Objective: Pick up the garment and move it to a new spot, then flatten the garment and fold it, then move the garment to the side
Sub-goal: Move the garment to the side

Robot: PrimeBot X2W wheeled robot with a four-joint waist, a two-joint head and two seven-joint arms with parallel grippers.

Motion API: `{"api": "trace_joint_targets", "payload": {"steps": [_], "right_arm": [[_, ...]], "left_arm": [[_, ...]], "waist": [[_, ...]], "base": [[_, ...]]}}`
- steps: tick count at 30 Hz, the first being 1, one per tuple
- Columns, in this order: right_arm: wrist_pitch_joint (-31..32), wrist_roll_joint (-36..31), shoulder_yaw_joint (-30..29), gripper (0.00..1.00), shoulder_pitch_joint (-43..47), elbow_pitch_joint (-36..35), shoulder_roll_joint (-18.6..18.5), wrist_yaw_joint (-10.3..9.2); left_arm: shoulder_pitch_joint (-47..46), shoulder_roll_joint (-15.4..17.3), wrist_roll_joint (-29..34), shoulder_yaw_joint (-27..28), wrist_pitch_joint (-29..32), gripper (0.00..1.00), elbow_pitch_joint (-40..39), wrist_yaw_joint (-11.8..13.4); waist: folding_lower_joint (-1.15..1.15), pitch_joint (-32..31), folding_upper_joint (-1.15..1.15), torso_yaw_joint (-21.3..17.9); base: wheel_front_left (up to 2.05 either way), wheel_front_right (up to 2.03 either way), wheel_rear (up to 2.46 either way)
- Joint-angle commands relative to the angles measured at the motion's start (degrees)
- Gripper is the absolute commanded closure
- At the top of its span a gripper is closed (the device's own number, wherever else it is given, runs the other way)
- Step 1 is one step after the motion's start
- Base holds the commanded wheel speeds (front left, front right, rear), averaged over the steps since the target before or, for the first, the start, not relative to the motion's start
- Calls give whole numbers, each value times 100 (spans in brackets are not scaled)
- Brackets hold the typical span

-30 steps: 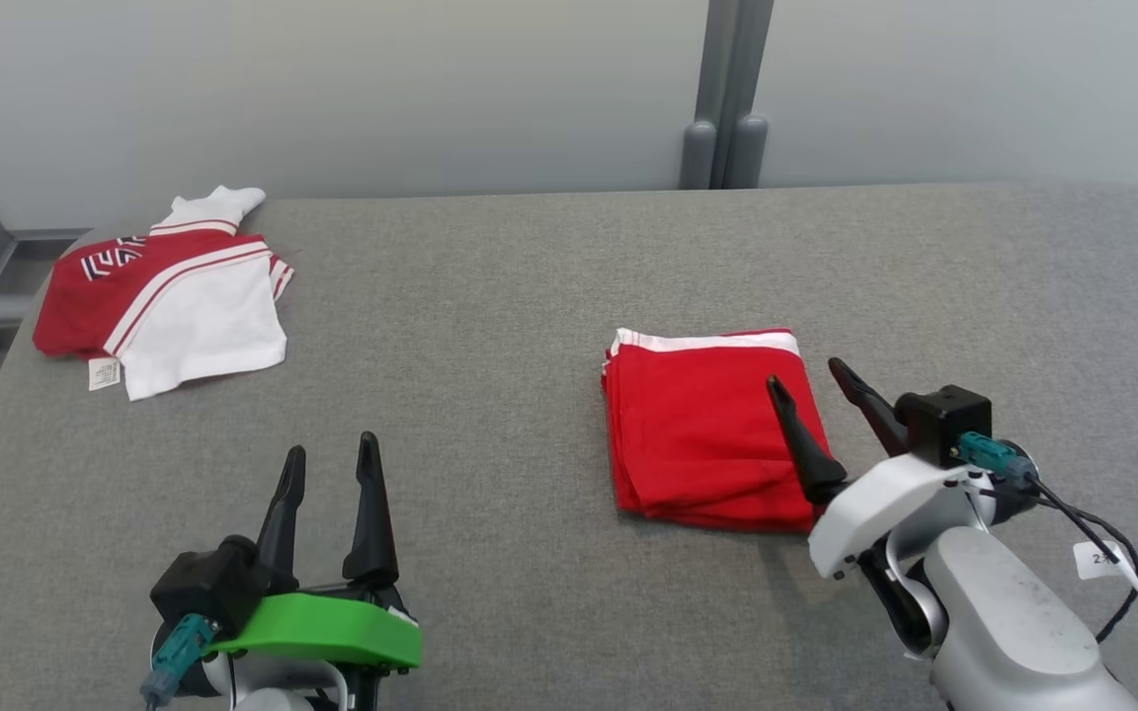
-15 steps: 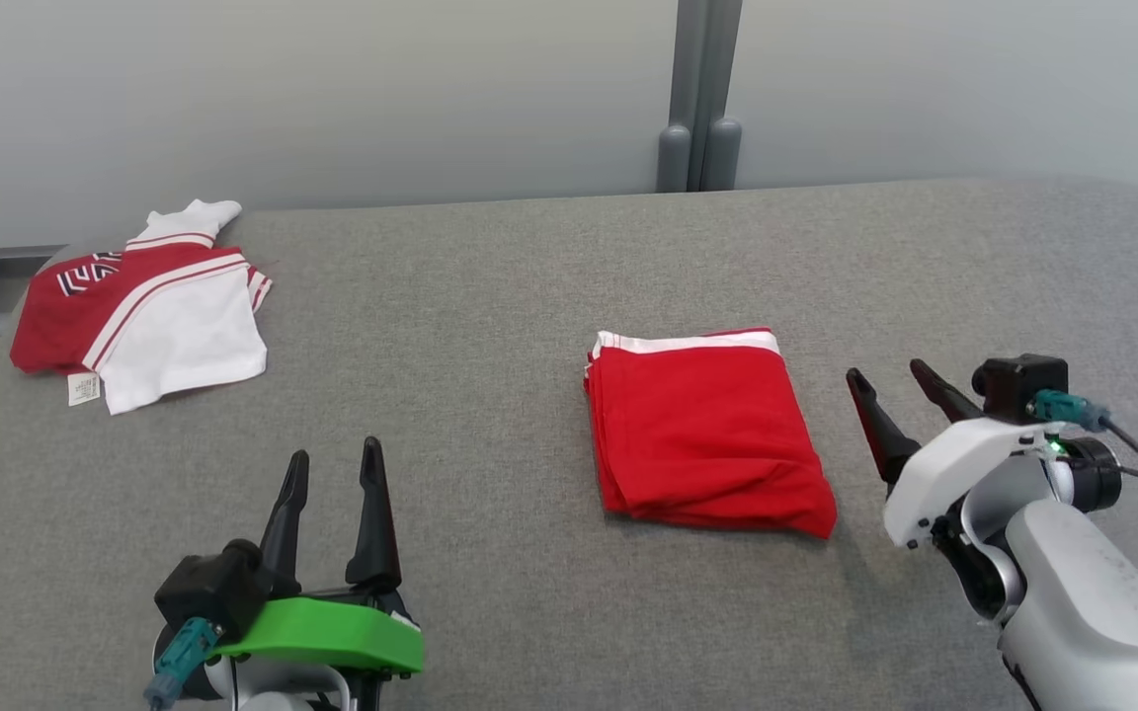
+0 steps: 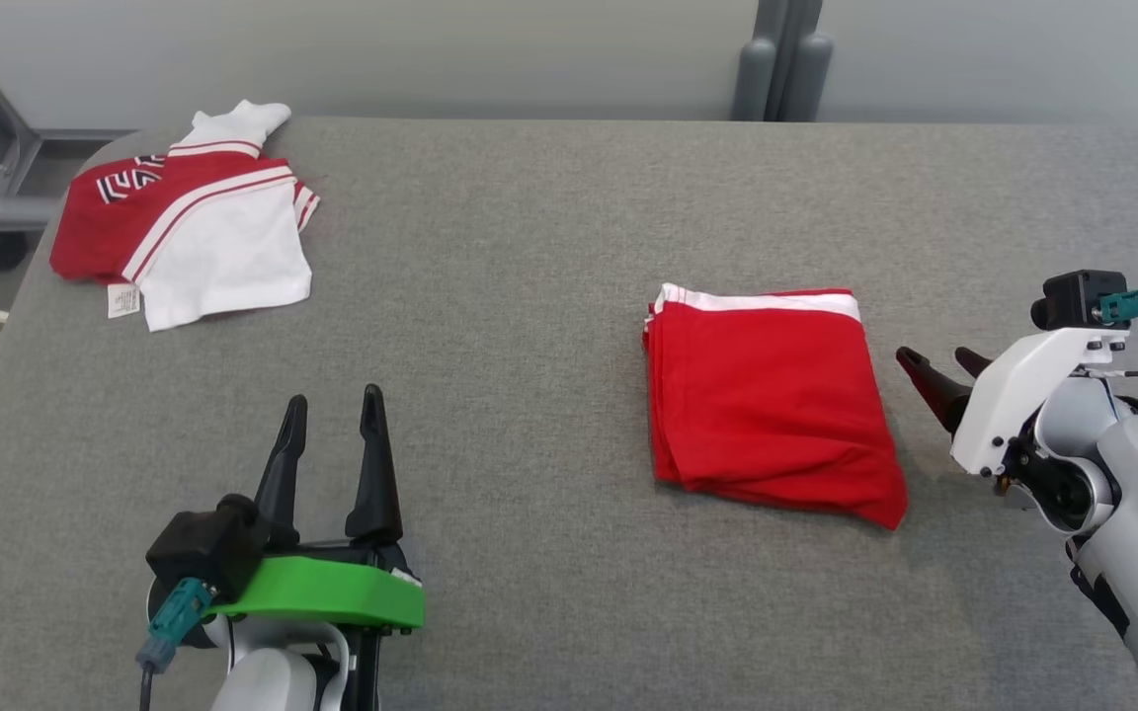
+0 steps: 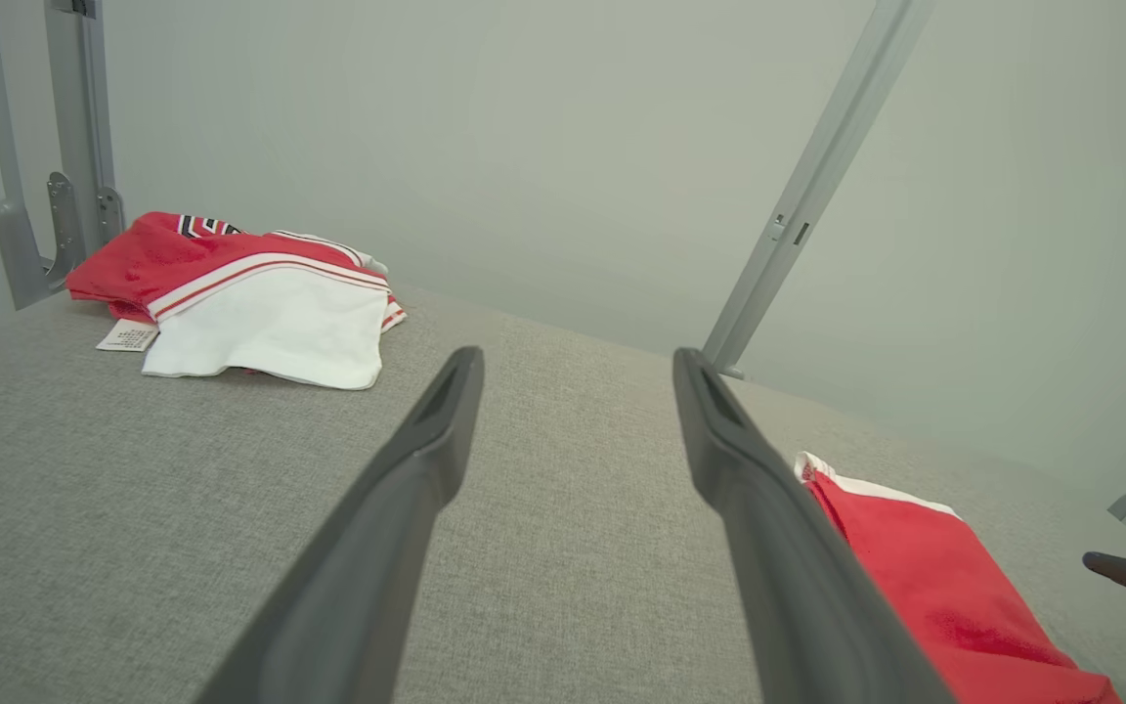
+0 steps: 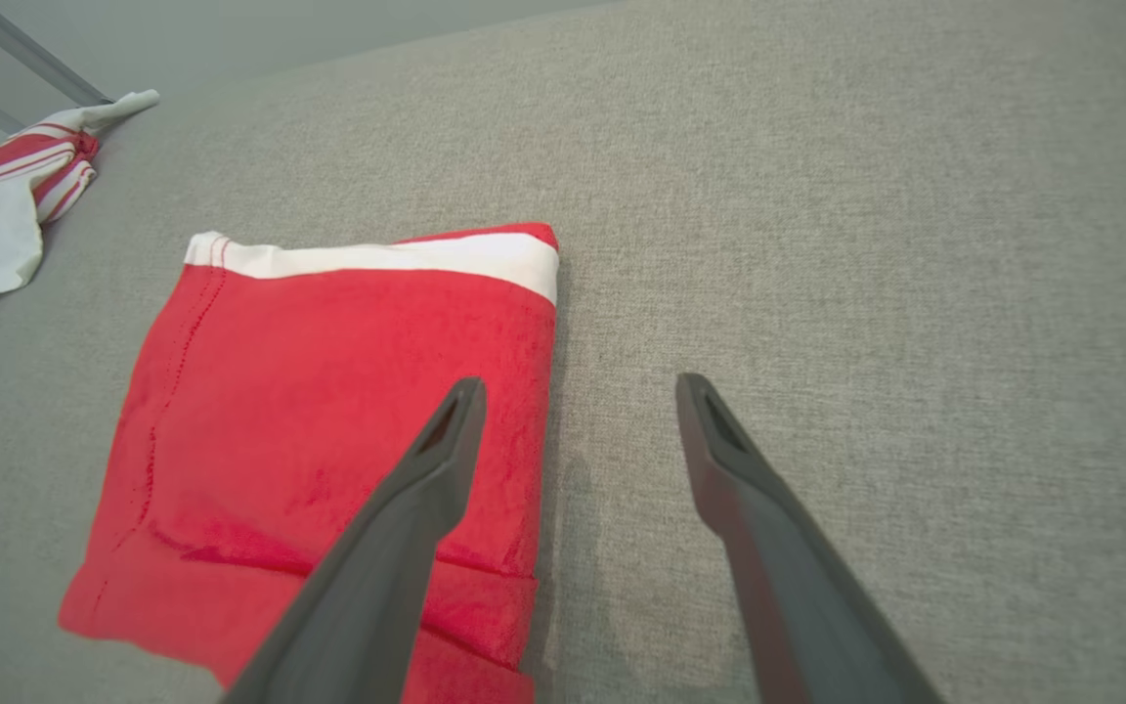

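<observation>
Right of centre on the grey fabric tabletop [image 3: 529,326], the red garment [image 3: 767,395] lies folded into a neat rectangle, with a white band along its far edge and layers showing at its left side. The right gripper [image 3: 934,357] hangs just beside it, fingers spread, holding nothing. The left gripper [image 3: 333,397] sits well apart, also spread and empty. At the far left corner is a crumpled red-and-white garment [image 3: 194,227]. Behind are a pale wall [image 3: 431,49] and a grey post [image 3: 781,59].

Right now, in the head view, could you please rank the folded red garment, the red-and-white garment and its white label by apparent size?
Largest, unranked: the folded red garment and the red-and-white garment look about alike, and the latter lies farther off.
Smallest: the white label, clearly.
</observation>
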Motion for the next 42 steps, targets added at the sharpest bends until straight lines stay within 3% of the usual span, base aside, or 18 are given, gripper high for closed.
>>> {"api": "trace_joint_targets", "payload": {"steps": [1, 13, 14, 15, 16, 17, 24, 31, 40, 41, 42], "right_arm": [[101, 173, 77, 0, -82, 54, -60, 0], [588, 1010, 802, 2, -315, 274, -268, 0], [577, 1065, 843, 32, -337, 277, -267, 0], [564, 1109, 887, 56, -354, 269, -266, 0], [546, 1162, 937, 71, -377, 244, -267, 0], [506, 1207, 982, 100, -403, 218, -277, 0], [201, 1267, 1258, 100, -619, 107, -488, -1], [-80, 1148, 1608, 100, -947, 30, -727, 0], [-434, 1096, 1874, 100, -1404, 169, -792, 0], [-552, 1128, 1975, 100, -1620, 238, -732, 0], [-578, 1136, 1996, 100, -1661, 265, -729, 0]], "left_arm": [[-118, 10, -5, 1, -1, 0, -8, -11], [-264, 10, -56, 28, -1, 0, -76, 5], [-267, 10, -59, 28, -1, 0, -82, 14], [-269, 9, -59, 26, -1, 0, -87, 19], [-279, 10, -56, 28, -1, 0, -93, 25], [-289, 10, -45, 29, -1, 0, -99, 27], [-350, 9, 42, 36, 0, 0, -136, 2], [-420, 10, 127, -1, 0, 0, -185, -50], [-565, 11, 230, -169, 0, 0, -126, -127], [-621, 25, 322, -276, 0, 0, -106, -154], [-637, 36, 355, -313, 2, 0, -92, -174]], "waist": [[0, 313, 0, 294], [0, 603, 0, 427], [0, 615, 0, 419], [0, 625, 0, 409], [0, 636, 0, 397], [0, 645, 0, 382], [0, 696, 0, 195], [0, 808, 0, -354], [0, 945, 0, -1500], [0, 1051, 0, -2005], [0, 1078, 0, -2111]], "base": [[0, 0, 0], [0, 0, 0], [0, 0, 0], [0, 0, 0], [0, 0, 0], [0, 0, 0], [0, 0, 0], [0, 0, 0], [0, 0, 0], [0, 0, 0], [0, 0, 0]]}}
